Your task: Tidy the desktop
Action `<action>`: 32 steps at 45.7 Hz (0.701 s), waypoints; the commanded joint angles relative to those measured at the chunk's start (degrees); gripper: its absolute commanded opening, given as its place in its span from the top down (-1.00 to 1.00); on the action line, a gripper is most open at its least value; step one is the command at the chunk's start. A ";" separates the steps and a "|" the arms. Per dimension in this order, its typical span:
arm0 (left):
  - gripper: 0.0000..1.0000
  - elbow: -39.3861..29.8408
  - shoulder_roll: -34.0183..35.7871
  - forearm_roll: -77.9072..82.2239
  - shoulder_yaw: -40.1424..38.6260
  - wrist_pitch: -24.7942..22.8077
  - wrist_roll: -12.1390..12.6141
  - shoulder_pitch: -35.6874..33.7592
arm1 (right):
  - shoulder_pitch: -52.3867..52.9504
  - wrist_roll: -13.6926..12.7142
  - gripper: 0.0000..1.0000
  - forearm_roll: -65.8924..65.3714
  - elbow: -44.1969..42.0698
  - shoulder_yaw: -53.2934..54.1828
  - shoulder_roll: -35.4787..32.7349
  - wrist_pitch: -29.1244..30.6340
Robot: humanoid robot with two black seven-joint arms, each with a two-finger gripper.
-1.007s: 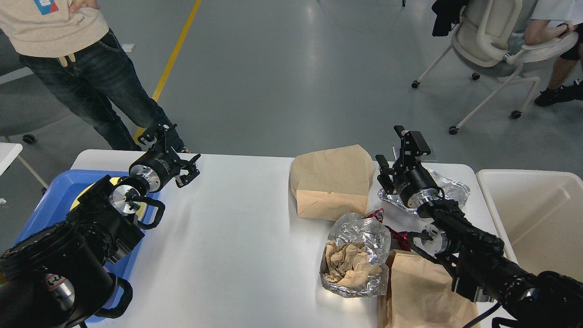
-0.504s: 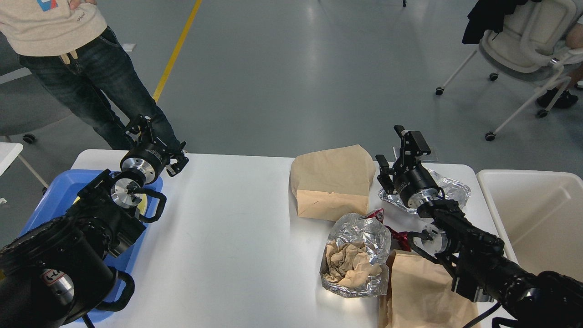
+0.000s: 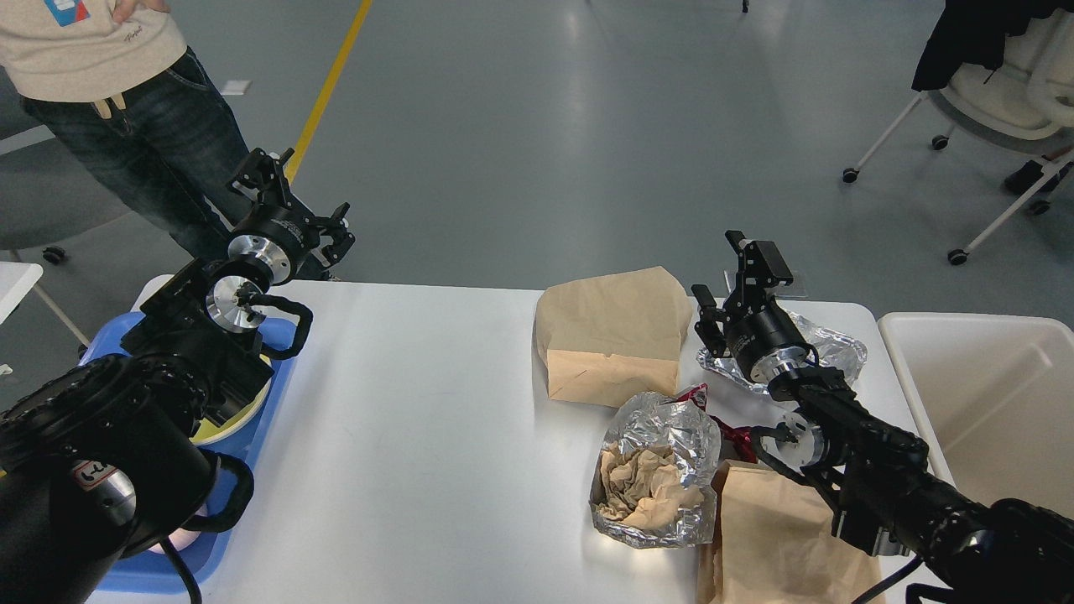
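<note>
The white desktop (image 3: 419,436) carries litter on its right half: a brown paper bag (image 3: 612,335), a foil container (image 3: 663,436) with crumpled brown paper (image 3: 646,491) inside, a flattened foil sheet (image 3: 826,352), a red wrapper (image 3: 732,434) and a second brown paper bag (image 3: 776,537) at the front edge. My left gripper (image 3: 295,200) is open and empty, raised over the table's far left corner. My right gripper (image 3: 730,273) is open and empty, pointing level toward the table's far edge between the first bag and the foil sheet.
A blue plastic tray (image 3: 159,579) with a yellow plate (image 3: 243,415) sits at the table's left edge, mostly hidden by my left arm. A cream-white bin (image 3: 990,394) stands to the right of the table. A person (image 3: 109,75) stands beyond the far left corner.
My left gripper has risen over the table's far left corner. The right arm has not moved. The chair in the background has rolled to the right.
</note>
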 commanded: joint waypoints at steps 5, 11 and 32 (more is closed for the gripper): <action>-0.93 -0.70 0.53 0.00 0.10 0.00 -0.06 -1.60 | -0.06 0.05 -1.00 0.01 -0.01 0.00 0.00 0.00; -0.93 -0.70 0.97 0.00 0.10 0.00 -0.06 -1.95 | 0.02 0.05 -1.00 0.01 0.08 0.00 0.00 0.00; -0.93 -0.79 1.33 0.53 1.24 -0.18 -2.87 2.79 | -0.06 0.05 -1.00 0.01 -0.01 0.00 0.00 0.00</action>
